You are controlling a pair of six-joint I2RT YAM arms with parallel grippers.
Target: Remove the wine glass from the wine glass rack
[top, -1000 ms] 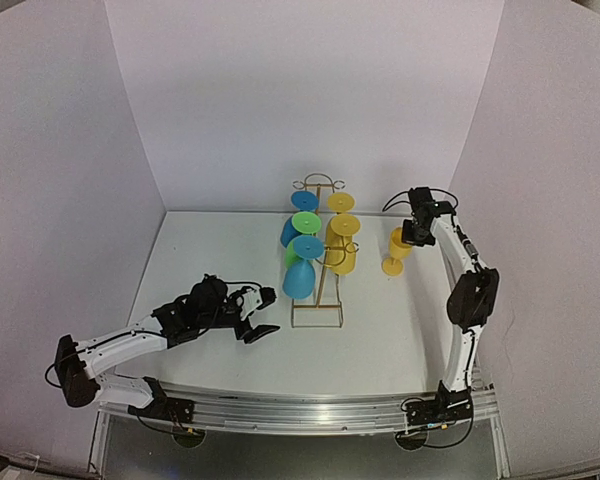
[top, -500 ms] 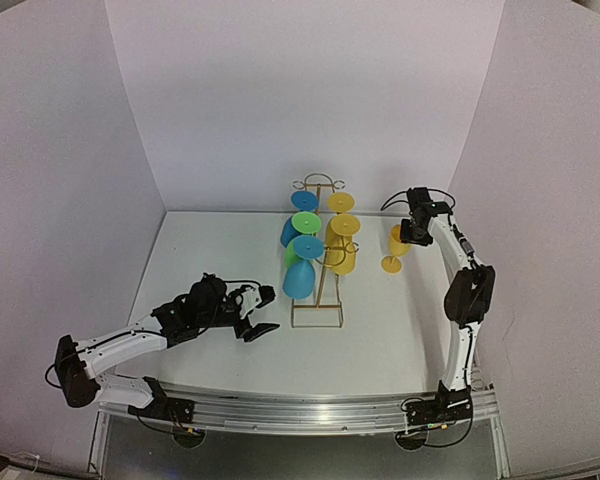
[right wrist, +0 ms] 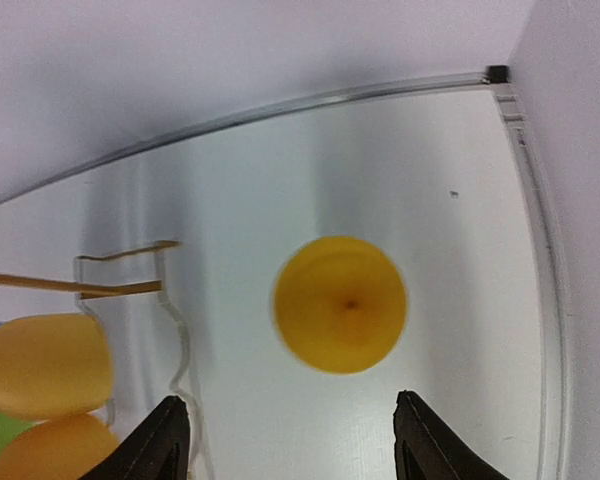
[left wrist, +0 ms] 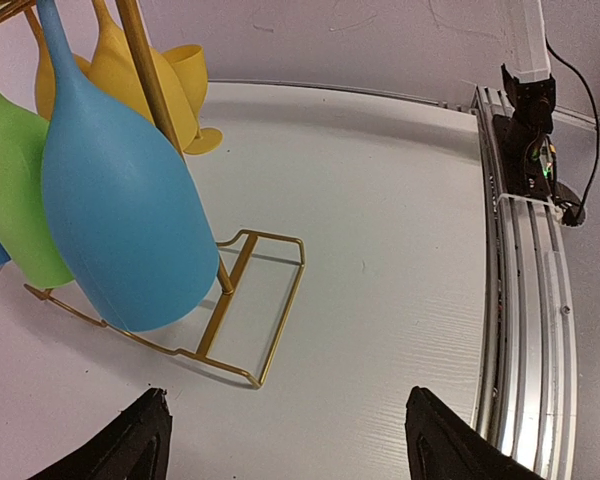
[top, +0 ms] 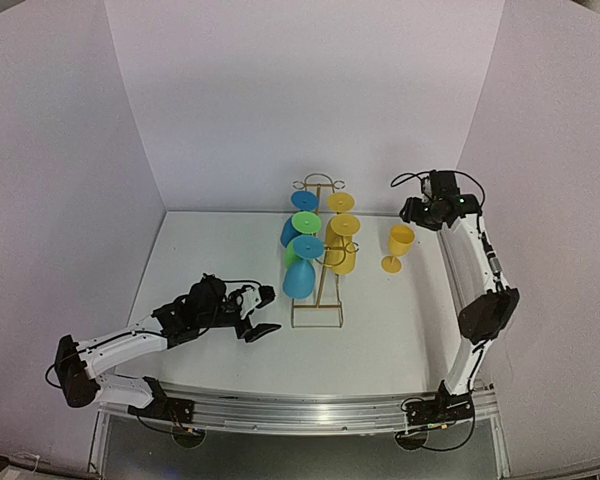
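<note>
The gold wire wine glass rack (top: 319, 290) stands mid-table with blue (top: 299, 279), green (top: 306, 222) and yellow glasses (top: 343, 258) hanging upside down on it. A yellow wine glass (top: 398, 246) stands upright by itself on the table, right of the rack. My right gripper (top: 416, 212) hovers above it, open and empty; in the right wrist view the glass's mouth (right wrist: 340, 304) lies below and ahead of the right gripper (right wrist: 295, 445). My left gripper (top: 261, 312) sits low, left of the rack's base, open and empty, facing the blue glass (left wrist: 120, 220) and rack base (left wrist: 275, 325).
White walls close in the table at the back and both sides. An aluminium rail (left wrist: 525, 330) runs along the near edge with the right arm's base (left wrist: 528, 130) on it. The table corner (right wrist: 496, 73) lies beyond the standing glass.
My right gripper has opened, let go of the yellow wine glass and lifted up and back to the right. The glass stays standing. The left arm has not moved.
</note>
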